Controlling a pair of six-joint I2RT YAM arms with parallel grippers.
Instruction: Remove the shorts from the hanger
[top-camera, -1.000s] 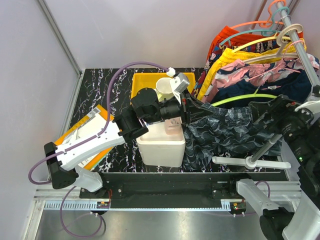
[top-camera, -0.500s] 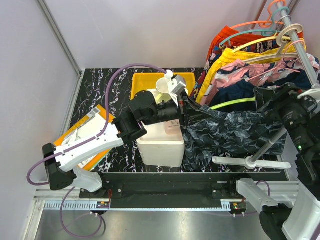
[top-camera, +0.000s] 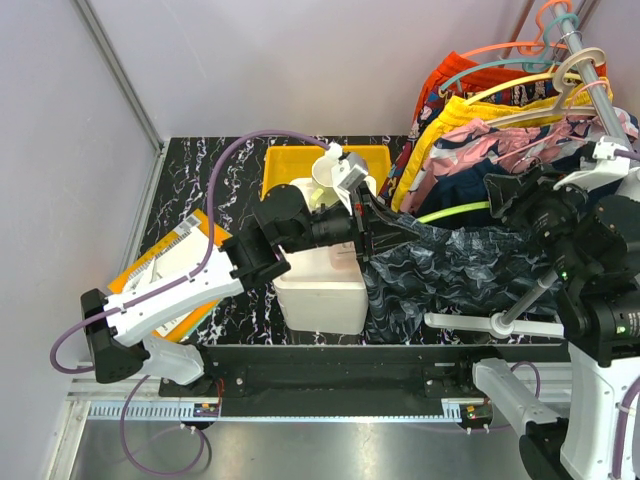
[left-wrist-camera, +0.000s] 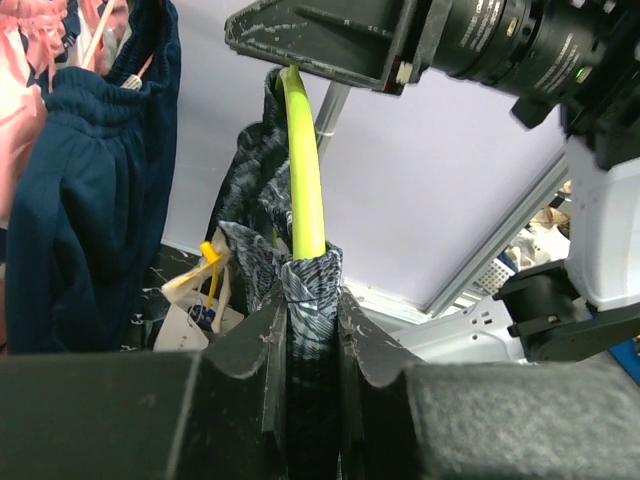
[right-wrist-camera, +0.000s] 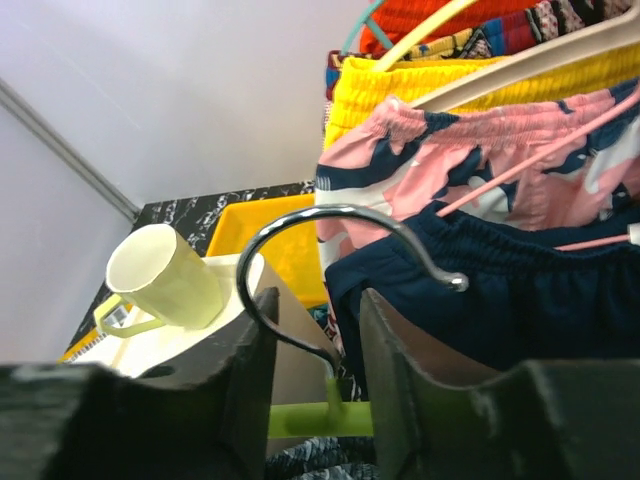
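Backdrop: pale lilac walls around a black white-veined marbled table.
Far left: flat orange and white booklet, partly under the left arm.
Centre: white rectangular box in front of a yellow plastic tray; a cream mug stands upright on the box.
Left gripper: closed tight on a bunched fold of the charcoal shorts with a pale grey wavy print, pinched where the cloth wraps the end of the lime-green plastic hanger.
Charcoal pair: on the hanger and spread between the two arms, lower edge sagging toward the table.
Right gripper: fingers partway closed, one either side of the hanger's silver metal hook – whether they clamp it I cannot tell.
Far right: plain dark navy shorts hang on the rail – behind them a pink-and-navy floral pair, then a yellow pair.
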